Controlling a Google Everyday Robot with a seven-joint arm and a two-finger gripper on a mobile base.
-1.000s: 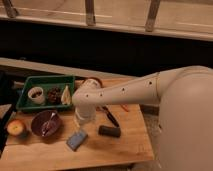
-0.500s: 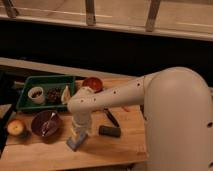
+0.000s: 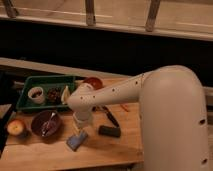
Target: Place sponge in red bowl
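Observation:
A blue-grey sponge (image 3: pixel 76 140) lies flat on the wooden table (image 3: pixel 120 150) near its front edge. My gripper (image 3: pixel 82 123) hangs just above and behind the sponge, at the end of the white arm that reaches in from the right. A red bowl (image 3: pixel 93 81) sits at the back of the table, partly hidden behind the arm. A dark maroon bowl (image 3: pixel 46 124) with a utensil in it sits to the left of the sponge.
A green tray (image 3: pixel 25 95) at the back left holds a white cup (image 3: pixel 36 94) and some food. An orange-red fruit (image 3: pixel 16 127) lies at the far left. A black block (image 3: pixel 109 131) and a dark-handled tool (image 3: pixel 111 118) lie right of the sponge.
The arm has come down a little, and my gripper is still near the sponge. The sponge and bowls have not moved.

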